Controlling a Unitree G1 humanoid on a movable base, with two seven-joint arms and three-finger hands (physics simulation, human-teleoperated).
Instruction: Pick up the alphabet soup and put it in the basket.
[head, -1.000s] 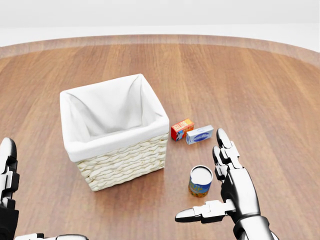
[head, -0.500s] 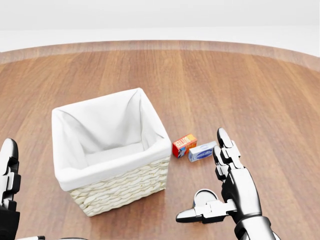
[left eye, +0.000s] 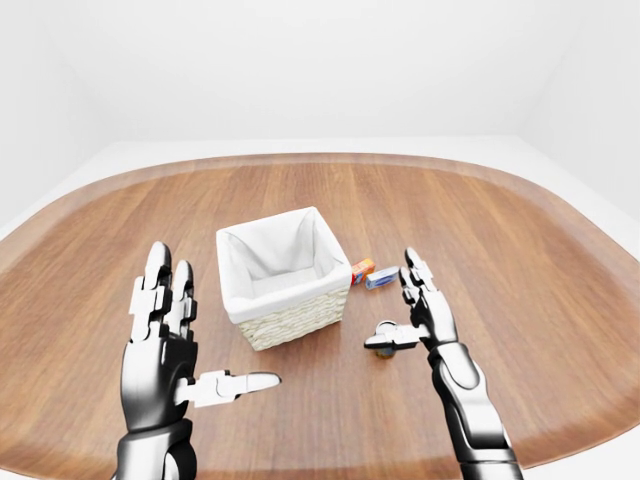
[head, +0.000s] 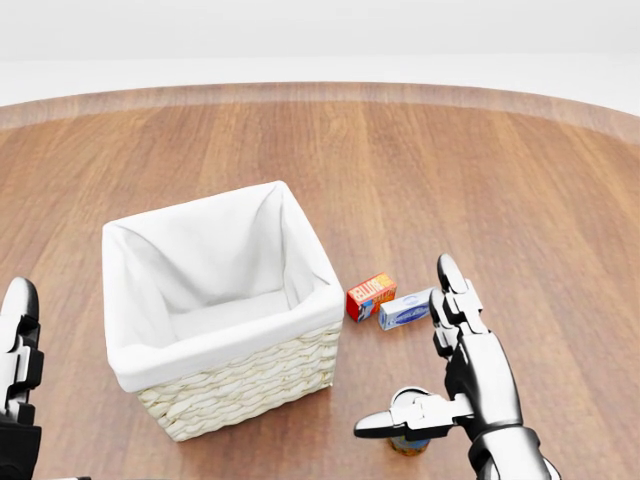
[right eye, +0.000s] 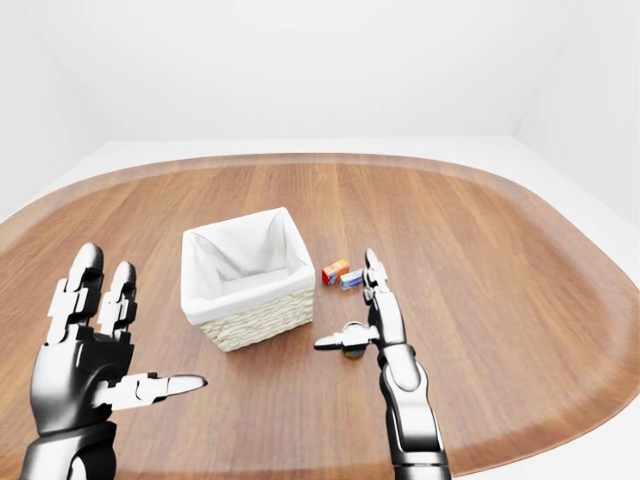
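Note:
The alphabet soup can (head: 408, 441) stands upright on the wooden surface at the bottom of the head view, right of the basket. My right hand (head: 420, 360) is open just above it. Its thumb (head: 392, 424) reaches across the can's top and hides part of it, while the fingers (head: 452, 303) point up. The wicker basket (head: 240, 392) with a white cloth liner sits left of centre and holds nothing. My left hand (left eye: 215, 320) is open, raised left of the basket, holding nothing.
A small red-orange box (head: 370, 296) and a blue-white box (head: 405, 310) lie side by side just right of the basket, above the can. The round wooden surface (left eye: 520, 260) spreads wide on all sides, with white floor beyond its edge.
The whole picture has shifted: the camera moved, so basket, boxes and can sit lower in the head view. The can now lies under my right thumb instead of left of the hand.

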